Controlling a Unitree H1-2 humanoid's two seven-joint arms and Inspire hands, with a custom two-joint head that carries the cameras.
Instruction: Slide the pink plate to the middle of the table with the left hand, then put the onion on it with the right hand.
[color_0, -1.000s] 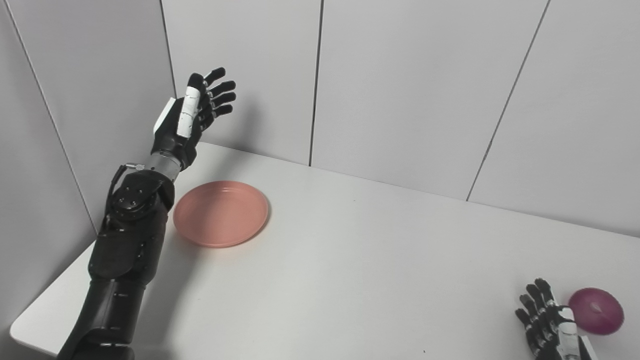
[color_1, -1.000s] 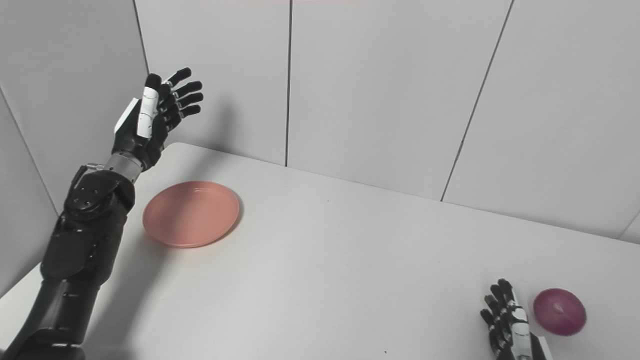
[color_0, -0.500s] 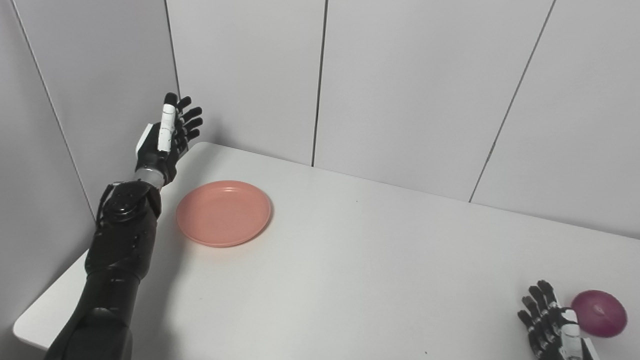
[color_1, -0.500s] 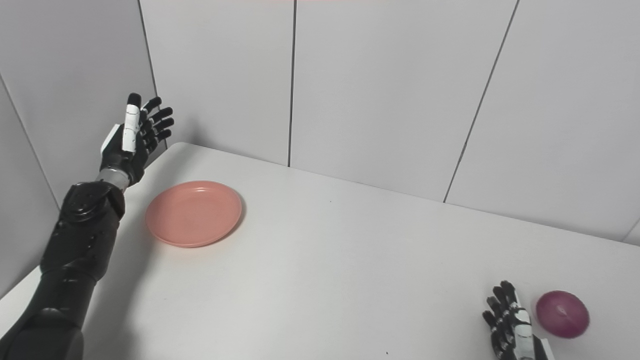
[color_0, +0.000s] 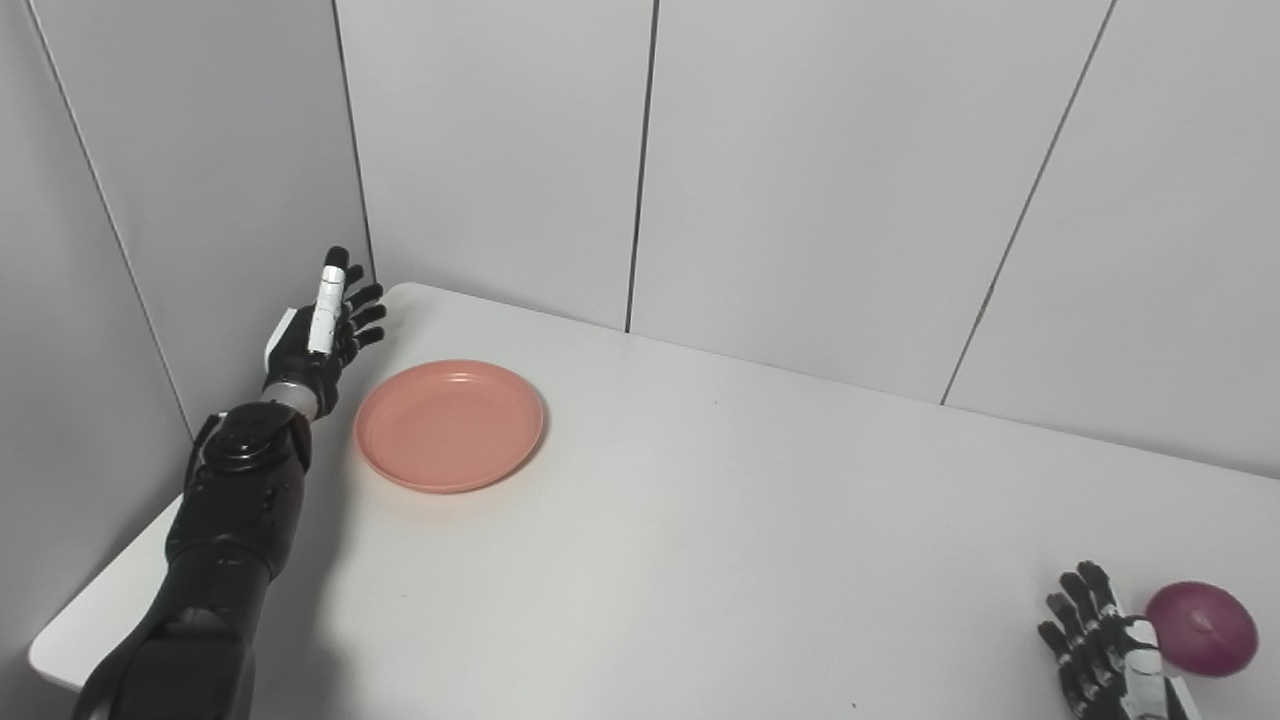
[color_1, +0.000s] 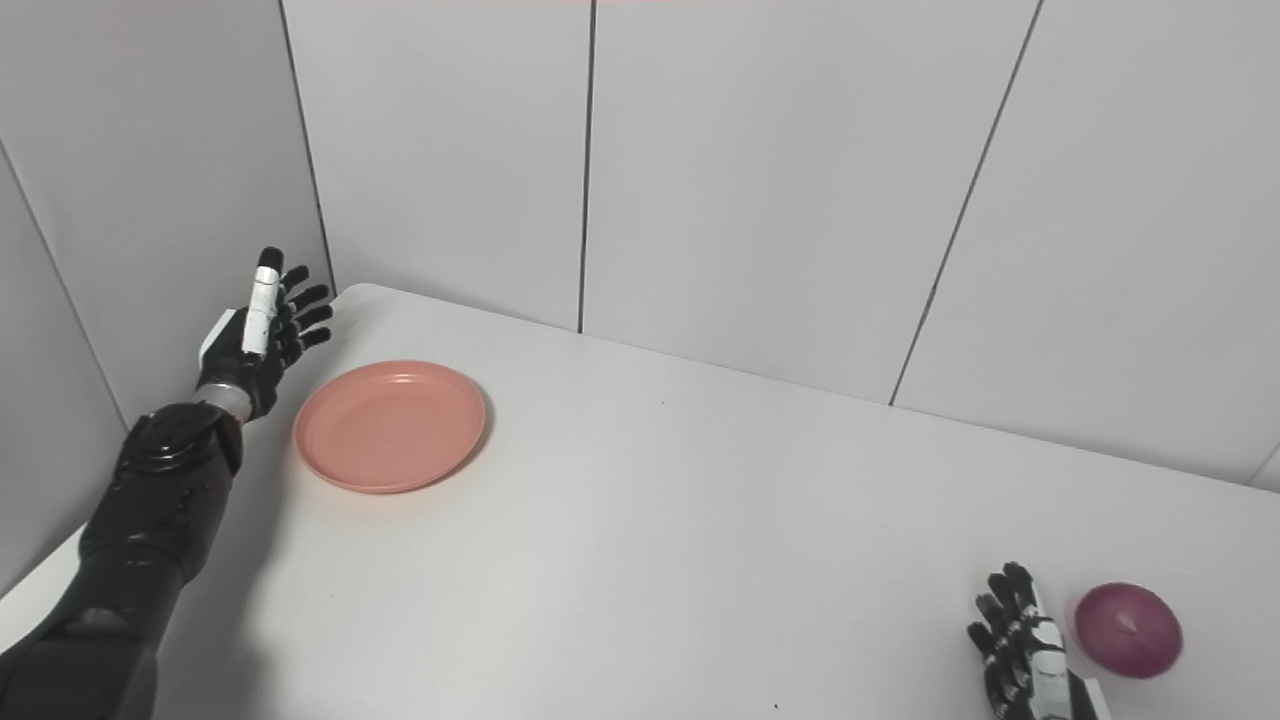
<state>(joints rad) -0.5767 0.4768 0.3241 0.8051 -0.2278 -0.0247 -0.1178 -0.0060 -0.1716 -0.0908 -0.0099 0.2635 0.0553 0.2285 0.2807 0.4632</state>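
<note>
My left hand (color_0: 318, 335) is raised near the far left corner of the white table (color_0: 700, 520), just to the left of the pink plate (color_0: 450, 425). Its fingers (color_0: 365, 315) are spread apart and stretched out, with the thumb pointing up, and it holds nothing. A narrow strip of bare tabletop shows between this hand and the plate's near rim, so I read them as close but not touching; the hand hangs above the table and does not rest on it. My left forearm (color_0: 235, 500) comes up from the bottom left edge, over the table's left side

The pink plate lies flat on the table's left part, towards the back, with nothing on it. It is well to the left of the table's middle

My right hand (color_1: 1020, 640) shows only partly at the bottom right edge. Its fingers (color_1: 1000, 610) point away from me and are loosely apart, gripping nothing. The red onion (color_1: 1128, 630) sits on the table just to the right of this hand, with a thin gap between them, so the two are apart. The onion and the plate are far from each other, on opposite sides of the table

Pale grey wall panels (color_0: 830, 170) stand behind the table and along its left side
</note>
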